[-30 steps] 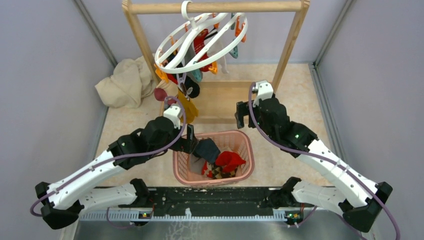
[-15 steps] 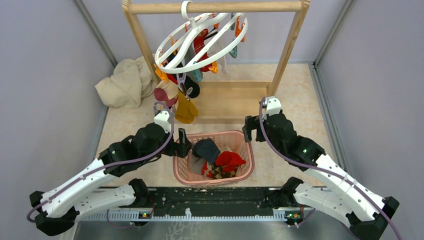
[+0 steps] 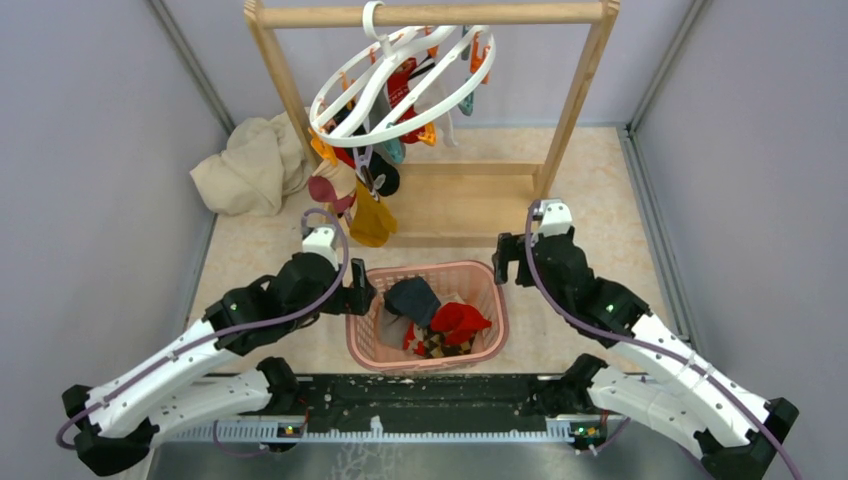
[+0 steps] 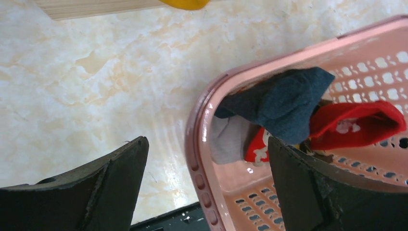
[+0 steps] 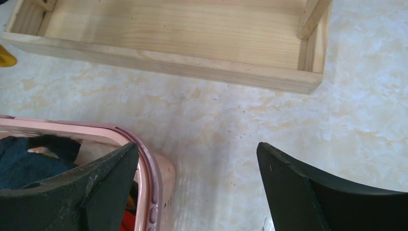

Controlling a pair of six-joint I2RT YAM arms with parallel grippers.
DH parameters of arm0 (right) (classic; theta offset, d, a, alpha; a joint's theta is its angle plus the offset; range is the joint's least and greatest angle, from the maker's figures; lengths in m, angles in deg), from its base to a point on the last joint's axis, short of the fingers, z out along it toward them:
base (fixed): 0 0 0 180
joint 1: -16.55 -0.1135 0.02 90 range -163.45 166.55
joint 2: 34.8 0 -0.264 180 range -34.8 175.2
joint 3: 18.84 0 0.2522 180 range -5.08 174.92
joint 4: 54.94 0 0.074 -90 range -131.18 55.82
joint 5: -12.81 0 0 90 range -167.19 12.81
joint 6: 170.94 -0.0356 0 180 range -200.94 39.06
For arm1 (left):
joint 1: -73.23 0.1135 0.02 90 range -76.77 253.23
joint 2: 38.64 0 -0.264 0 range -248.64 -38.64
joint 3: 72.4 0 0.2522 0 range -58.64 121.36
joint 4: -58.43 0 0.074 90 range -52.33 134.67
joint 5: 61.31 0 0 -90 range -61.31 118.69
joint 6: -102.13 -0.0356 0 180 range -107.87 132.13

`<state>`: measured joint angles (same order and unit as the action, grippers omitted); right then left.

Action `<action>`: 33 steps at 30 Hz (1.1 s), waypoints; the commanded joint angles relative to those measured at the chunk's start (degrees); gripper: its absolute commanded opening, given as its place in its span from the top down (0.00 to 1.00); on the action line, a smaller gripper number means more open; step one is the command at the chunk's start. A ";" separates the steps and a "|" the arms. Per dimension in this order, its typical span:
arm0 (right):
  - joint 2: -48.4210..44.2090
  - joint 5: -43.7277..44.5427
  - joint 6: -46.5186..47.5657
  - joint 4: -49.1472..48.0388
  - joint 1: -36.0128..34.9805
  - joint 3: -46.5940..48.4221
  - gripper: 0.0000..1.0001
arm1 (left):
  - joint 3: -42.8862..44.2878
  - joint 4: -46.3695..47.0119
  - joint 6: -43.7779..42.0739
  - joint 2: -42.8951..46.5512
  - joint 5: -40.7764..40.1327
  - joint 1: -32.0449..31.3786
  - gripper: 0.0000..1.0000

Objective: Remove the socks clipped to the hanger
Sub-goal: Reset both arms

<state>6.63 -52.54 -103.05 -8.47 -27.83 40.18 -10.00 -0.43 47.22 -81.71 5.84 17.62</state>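
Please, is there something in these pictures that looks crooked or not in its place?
Yes. The hanger hangs tilted from the wooden rail, seemingly lower on its left side, where most clipped socks bunch. A crumpled beige cloth lies heaped in the far left corner. Nothing looks spilled or broken.

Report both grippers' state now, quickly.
Left gripper: open, holding nothing, straddling the pink basket rim.
Right gripper: open, holding nothing, above bare tabletop beside the basket.
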 commanded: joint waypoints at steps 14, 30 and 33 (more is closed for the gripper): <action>6.56 4.71 -0.35 -12.35 9.05 1.79 0.07 | -1.71 16.19 -13.29 -1.01 6.66 21.35 0.01; 5.97 3.90 -1.94 -34.54 19.42 -14.82 0.01 | -8.04 38.26 -12.09 -11.67 16.39 39.19 0.01; 4.32 3.53 1.36 -45.95 19.42 -22.14 0.02 | -7.52 39.55 -12.70 -15.07 13.63 39.18 0.01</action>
<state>13.39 -50.36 -104.77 -36.58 -8.79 23.78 -17.76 33.04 34.83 -93.27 22.36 56.52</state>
